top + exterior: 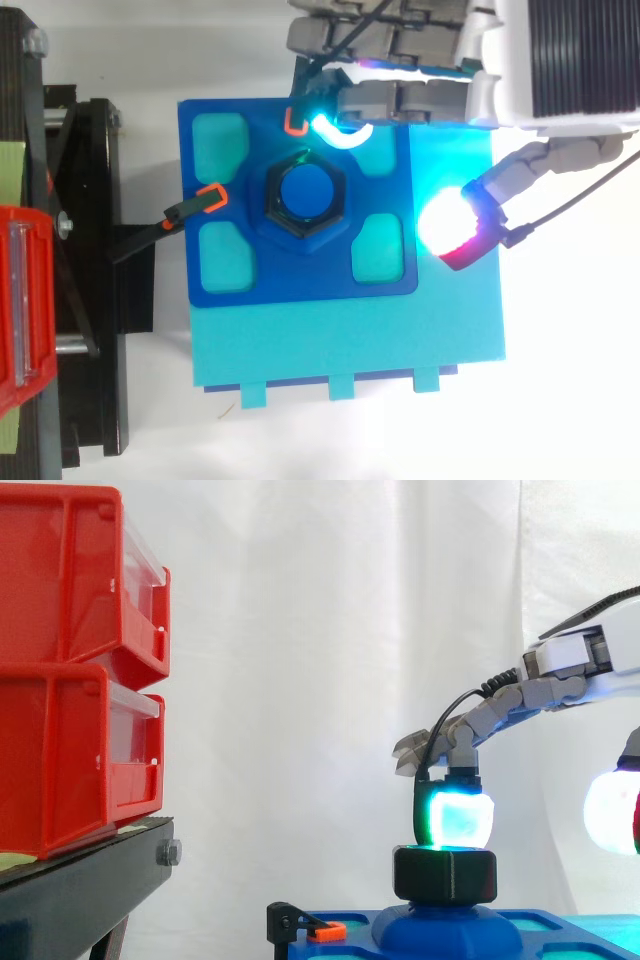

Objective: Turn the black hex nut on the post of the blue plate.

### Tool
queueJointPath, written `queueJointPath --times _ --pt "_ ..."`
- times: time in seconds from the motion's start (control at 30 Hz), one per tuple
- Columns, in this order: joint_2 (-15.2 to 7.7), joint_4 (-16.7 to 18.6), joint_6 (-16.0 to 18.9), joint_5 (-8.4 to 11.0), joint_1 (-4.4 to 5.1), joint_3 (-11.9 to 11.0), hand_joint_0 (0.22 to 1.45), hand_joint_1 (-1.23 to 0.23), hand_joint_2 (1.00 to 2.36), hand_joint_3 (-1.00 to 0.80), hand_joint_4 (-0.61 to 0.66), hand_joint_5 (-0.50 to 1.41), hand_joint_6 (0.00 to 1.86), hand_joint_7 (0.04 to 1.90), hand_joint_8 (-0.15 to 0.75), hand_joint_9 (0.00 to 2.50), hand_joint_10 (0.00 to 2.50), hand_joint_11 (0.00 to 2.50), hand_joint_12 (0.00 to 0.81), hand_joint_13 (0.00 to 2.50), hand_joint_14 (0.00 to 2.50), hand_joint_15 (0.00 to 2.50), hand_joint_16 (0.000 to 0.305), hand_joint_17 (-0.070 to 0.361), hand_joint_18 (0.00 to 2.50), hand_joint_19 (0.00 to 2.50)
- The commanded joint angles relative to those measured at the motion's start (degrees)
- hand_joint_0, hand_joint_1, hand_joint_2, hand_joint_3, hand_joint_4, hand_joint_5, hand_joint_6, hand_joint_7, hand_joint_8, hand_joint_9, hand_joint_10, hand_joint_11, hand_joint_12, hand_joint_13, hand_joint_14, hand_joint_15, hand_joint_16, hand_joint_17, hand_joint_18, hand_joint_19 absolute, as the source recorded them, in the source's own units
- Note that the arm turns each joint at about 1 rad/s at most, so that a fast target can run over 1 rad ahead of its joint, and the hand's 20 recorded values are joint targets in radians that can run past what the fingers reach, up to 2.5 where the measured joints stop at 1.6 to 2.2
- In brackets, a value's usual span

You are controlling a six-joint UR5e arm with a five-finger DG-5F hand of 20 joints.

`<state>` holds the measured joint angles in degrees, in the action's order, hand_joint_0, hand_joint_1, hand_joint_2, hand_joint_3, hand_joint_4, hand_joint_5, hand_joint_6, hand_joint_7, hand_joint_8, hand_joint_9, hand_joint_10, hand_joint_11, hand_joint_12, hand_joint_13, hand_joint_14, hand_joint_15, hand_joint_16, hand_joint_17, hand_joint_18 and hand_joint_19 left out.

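The black hex nut (445, 874) sits on the blue post (307, 193) in the middle of the blue plate (230, 285). My hand (410, 100) reaches in from the upper right in the top view, fingers stretched out. One cyan-glowing fingertip (456, 819) hangs just above the nut's level; from above this fingertip (335, 130) lies beside the nut's far edge, not on it. The thumb pad (450, 225), glowing white and red, stays well off to the right of the nut. Nothing is held between thumb and fingers.
The blue plate lies on a cyan base (450, 330). Two orange clips (210, 197) (293, 122) stand at the plate's left and far edges. Red bins (70, 670) are stacked on a black stand (80, 890) to the left.
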<state>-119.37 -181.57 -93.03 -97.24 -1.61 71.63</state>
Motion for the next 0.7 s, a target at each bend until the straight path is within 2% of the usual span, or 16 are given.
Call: queueJointPath --times 0.0,0.27,0.47,0.67 --pt "0.36 -1.06 -1.10 0.03 0.03 0.00 0.40 -0.48 1.00 -0.50 0.32 -0.19 0.50 0.95 0.183 0.22 0.00 0.16 0.334 0.15 0.00 0.03 0.049 0.110 0.23 0.22" --pt "0.36 -1.50 -1.28 0.03 0.20 0.00 0.40 -0.49 1.00 -0.50 0.32 -0.19 0.50 0.95 0.180 0.22 0.00 0.16 0.331 0.15 0.00 0.02 0.048 0.109 0.23 0.22" --pt "1.59 -2.30 -1.36 0.03 0.47 0.00 0.40 -0.51 1.00 -0.50 0.32 -0.19 0.50 0.95 0.177 0.22 0.00 0.16 0.331 0.15 0.00 0.03 0.048 0.109 0.23 0.21" --pt "2.47 -2.21 -1.36 0.03 0.47 0.00 0.44 -0.67 1.00 -0.50 0.28 -0.20 0.50 0.94 0.159 0.21 0.00 0.16 0.311 0.14 0.00 0.03 0.045 0.101 0.21 0.21"
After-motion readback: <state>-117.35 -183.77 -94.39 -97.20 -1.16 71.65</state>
